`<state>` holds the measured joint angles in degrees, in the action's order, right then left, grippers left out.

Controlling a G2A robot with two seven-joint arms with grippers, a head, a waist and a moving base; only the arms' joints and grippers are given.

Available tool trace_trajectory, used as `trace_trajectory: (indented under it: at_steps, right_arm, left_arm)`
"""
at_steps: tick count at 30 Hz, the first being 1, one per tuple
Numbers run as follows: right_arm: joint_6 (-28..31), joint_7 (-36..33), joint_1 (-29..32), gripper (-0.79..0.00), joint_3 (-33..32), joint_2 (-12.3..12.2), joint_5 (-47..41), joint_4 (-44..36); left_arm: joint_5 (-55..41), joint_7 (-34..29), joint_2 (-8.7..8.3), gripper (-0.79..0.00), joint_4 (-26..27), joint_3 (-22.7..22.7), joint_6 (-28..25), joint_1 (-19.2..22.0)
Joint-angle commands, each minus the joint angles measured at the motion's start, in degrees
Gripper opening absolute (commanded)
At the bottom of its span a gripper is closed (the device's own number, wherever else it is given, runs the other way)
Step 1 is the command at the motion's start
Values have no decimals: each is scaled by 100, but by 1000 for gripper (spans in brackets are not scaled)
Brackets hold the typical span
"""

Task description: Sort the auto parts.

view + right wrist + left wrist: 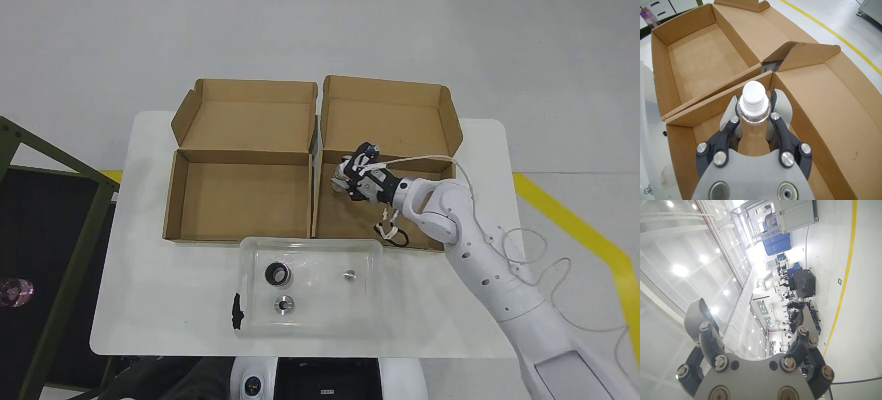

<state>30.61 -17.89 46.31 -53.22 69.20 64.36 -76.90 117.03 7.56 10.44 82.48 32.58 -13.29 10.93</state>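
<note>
My right gripper hangs over the back left part of the right cardboard box, shut on a white stepped part with a clear ring at its base. The left cardboard box holds nothing. In the clear plastic tray lie a dark ring-shaped part, a round metal part and a small bolt-like part. My left gripper points up toward the hall ceiling, open, with nothing between its fingers.
The boxes stand side by side at the back of the white table, flaps folded back. The tray sits in front of them near the table's front edge. A dark cart stands left of the table.
</note>
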Motion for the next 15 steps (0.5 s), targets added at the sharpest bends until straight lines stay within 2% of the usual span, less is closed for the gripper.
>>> trace_trajectory:
  at_steps: [1,3,4,5,6,7,8,15]
  right_arm:
    - [-31,15,-29,-674,42,21,35,64]
    - [-54,23,-52,-548,70,37,66,114]
    - [-66,35,-59,-440,77,45,72,135]
    - [-71,38,-66,-394,85,51,85,150]
    - [-73,44,-69,-111,90,57,90,160]
    - [-74,49,-68,-111,92,61,95,165]
    - [-74,56,-63,0,92,65,97,162]
    - [58,138,123,0,-142,2,186,-414]
  left_arm:
    - [0,0,0,0,0,0,0,0]
    - [0,0,0,0,0,0,0,0]
    - [0,0,0,0,0,0,0,0]
    - [0,0,0,0,0,0,0,0]
    - [0,0,0,0,0,0,0,0]
    - [0,0,0,0,0,0,0,0]
    - [0,0,0,0,0,0,0,0]
    - [0,0,0,0,0,0,0,0]
